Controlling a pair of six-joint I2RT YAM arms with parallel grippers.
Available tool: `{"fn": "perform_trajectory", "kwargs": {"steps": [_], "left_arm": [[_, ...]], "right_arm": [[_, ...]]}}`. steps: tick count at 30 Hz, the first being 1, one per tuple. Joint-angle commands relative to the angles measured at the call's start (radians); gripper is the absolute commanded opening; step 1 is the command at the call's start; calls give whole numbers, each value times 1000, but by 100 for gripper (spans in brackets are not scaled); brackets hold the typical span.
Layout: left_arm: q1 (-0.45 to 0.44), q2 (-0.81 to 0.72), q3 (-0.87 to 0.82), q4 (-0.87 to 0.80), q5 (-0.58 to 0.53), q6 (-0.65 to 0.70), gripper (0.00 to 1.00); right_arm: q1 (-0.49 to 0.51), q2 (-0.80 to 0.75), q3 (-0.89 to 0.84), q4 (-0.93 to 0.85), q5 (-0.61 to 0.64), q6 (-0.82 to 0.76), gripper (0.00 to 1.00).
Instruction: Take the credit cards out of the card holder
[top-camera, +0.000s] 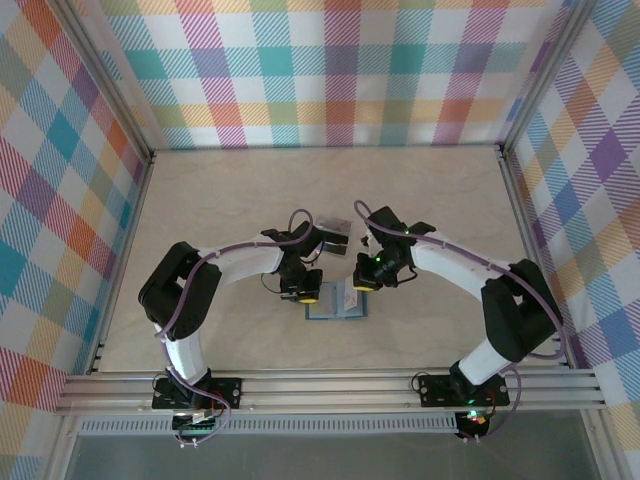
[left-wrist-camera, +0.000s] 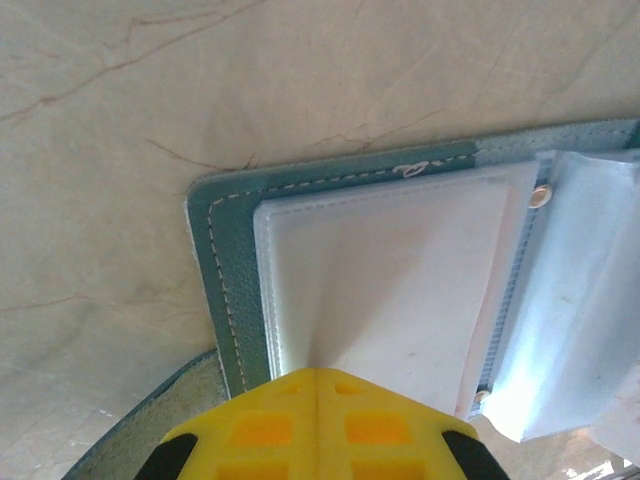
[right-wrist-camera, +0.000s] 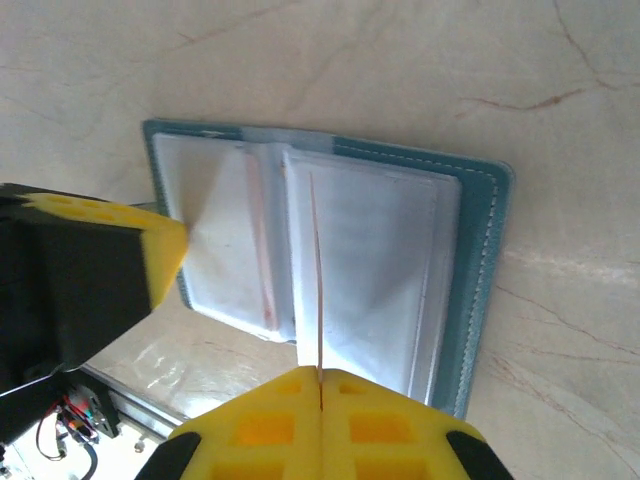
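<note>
Apparently the job was well along when seen from above: the credit cards (top-camera: 335, 232) lay as a small dark and silvery heap on the bench (top-camera: 200, 200), out toward its middle, apart from the card holder (top-camera: 338, 308), which lay opened flat close to the near edge, about midway between the side edges. The left gripper (top-camera: 306, 292) and the right gripper (top-camera: 362, 282) hung over it from either side, crowding the holder and hiding much of it; checked walls (top-camera: 330, 70) closed in the bench's other three edges. From the left wrist, the left jaws were pressed together with their tips set down on a pale clear pocket (left-wrist-camera: 400, 290), seemingly pinning that panel flat; no dark card showed inside it. From the right wrist, the right jaws were closed on a thin pale leaf (right-wrist-camera: 316, 270) seen edge-on, lifted off the other panel. Whether that leaf was a card or a plastic sleeve I could not tell. What remained, as I judged it, was dealing with that leaf, with the loose floppy sleeves and the neighbouring arm in the way.
</note>
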Motion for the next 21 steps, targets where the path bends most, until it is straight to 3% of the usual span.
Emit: {"fn": "perform_trajectory", "kwargs": {"steps": [1,6,12,21], "left_arm": [[-9,-31,26,-22,17,-5,0],[-22,-26,21,43,84,-32,0],[-25,-55,0,25,26,-40,0],[19,-146,-61,-4,-18,-41,0]], "right_arm": [[-5,-37,54,-33,34,-41,1],[-6,-52,100,-48,111,-95,0],[-5,-30,173,-66,185,-245,0],[-6,48,331,-108,126,-790,0]]}}
